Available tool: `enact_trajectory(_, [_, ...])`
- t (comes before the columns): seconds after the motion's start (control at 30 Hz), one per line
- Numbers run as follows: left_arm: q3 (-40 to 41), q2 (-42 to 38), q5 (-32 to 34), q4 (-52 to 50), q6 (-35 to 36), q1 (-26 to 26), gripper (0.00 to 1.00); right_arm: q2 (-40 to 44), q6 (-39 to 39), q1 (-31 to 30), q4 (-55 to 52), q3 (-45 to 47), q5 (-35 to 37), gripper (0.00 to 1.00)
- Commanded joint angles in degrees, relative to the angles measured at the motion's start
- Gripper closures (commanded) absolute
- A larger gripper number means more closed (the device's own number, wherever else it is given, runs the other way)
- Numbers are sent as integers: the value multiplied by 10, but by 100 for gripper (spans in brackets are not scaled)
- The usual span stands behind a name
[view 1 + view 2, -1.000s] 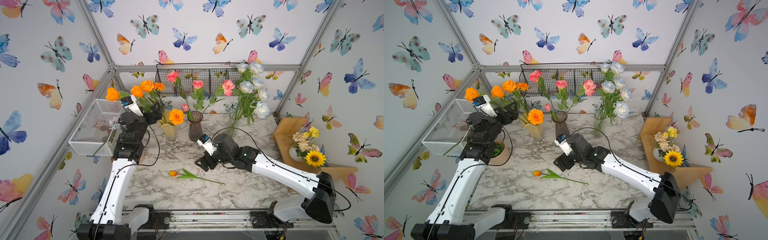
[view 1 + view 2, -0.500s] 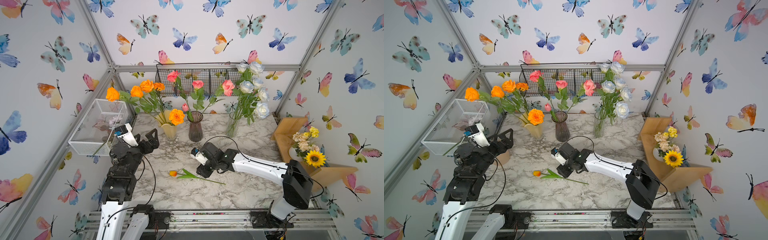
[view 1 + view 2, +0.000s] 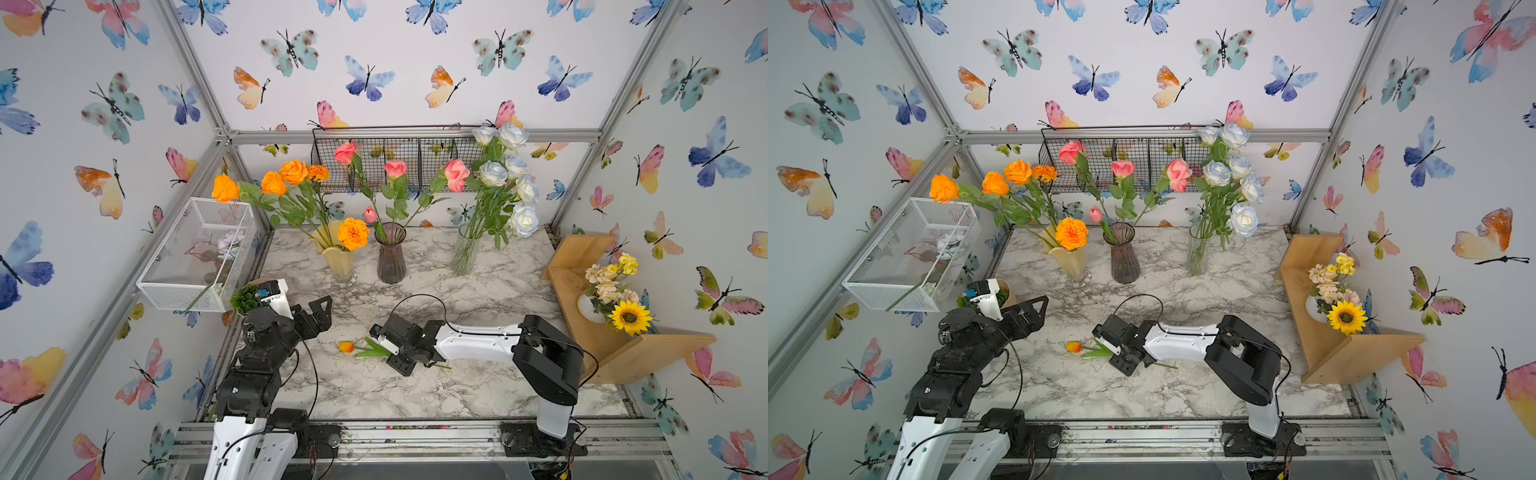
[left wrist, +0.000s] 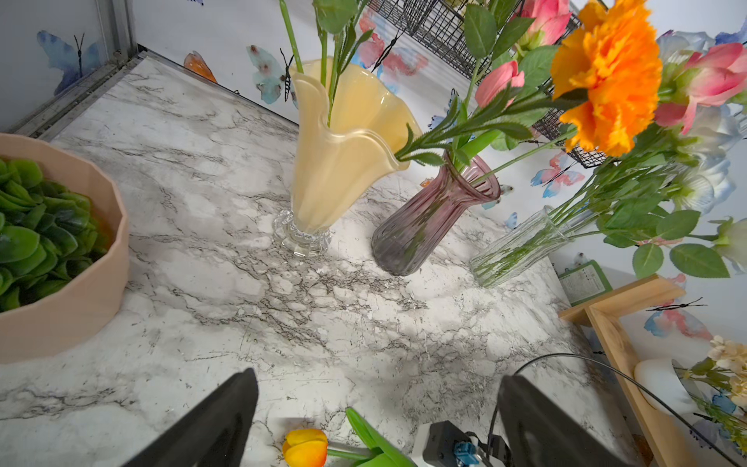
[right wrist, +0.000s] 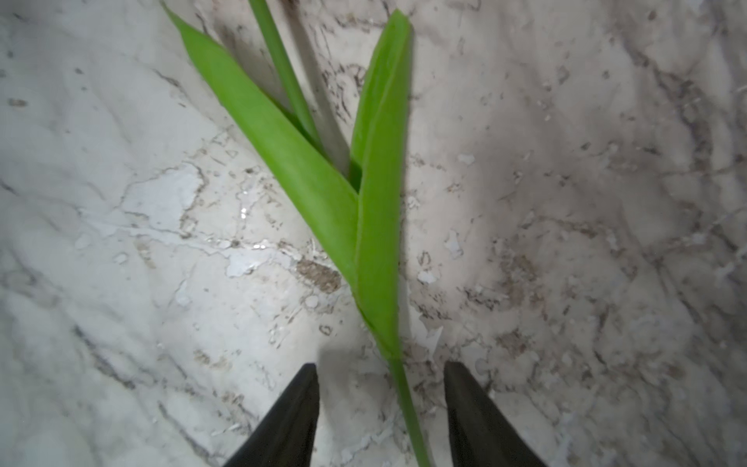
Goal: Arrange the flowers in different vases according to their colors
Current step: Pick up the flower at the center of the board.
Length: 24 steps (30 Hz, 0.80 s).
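Observation:
An orange tulip (image 3: 345, 347) (image 3: 1073, 347) (image 4: 306, 446) lies on the marble table (image 3: 478, 299), its stem running right. My right gripper (image 3: 395, 351) (image 3: 1121, 351) (image 5: 379, 370) points down over that stem (image 5: 408, 404), open, one finger on each side with gaps. My left gripper (image 3: 322, 313) (image 3: 1036, 313) (image 4: 378, 378) hovers wide open and empty left of the tulip. At the back stand the yellow vase (image 3: 340, 262) with orange flowers (image 3: 293, 172), the purple vase (image 3: 390, 262) with pink flowers (image 3: 395, 168), and the clear vase (image 3: 465, 253) with white-blue roses (image 3: 505, 166).
A tan pot with a green succulent (image 3: 247, 297) (image 4: 60, 283) sits beside my left wrist. A white mesh basket (image 3: 195, 253) hangs on the left wall and a black wire basket (image 3: 395, 162) on the back wall. A wooden shelf (image 3: 602, 357) with a sunflower bouquet stands at right.
My left arm pulled back from the orange flowers and came down toward the front. My right gripper moved onto the tulip's stem, and its jaws narrowed around it.

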State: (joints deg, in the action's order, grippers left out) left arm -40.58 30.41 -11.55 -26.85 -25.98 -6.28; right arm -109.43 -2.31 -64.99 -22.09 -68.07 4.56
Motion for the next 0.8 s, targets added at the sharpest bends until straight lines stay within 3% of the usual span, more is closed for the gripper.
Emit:
enact_trajectory(0.0, [5,-6,-19,12,3,-5,1,-18,6,-4,4,-12,29,50])
enact_trajectory(0.3, [8,-9,-15,16,1,-7,1,-47,25,-4,-8,-34,4,69])
enact_trajectory(0.5, [8,-10,-16,16,1,-11,1,-65,31,-5,-21,-50,-22,96])
enact_trajectory(0.77, [8,-3,-60,27,8,-21,1,-28,24,-4,-12,-78,-43,98])
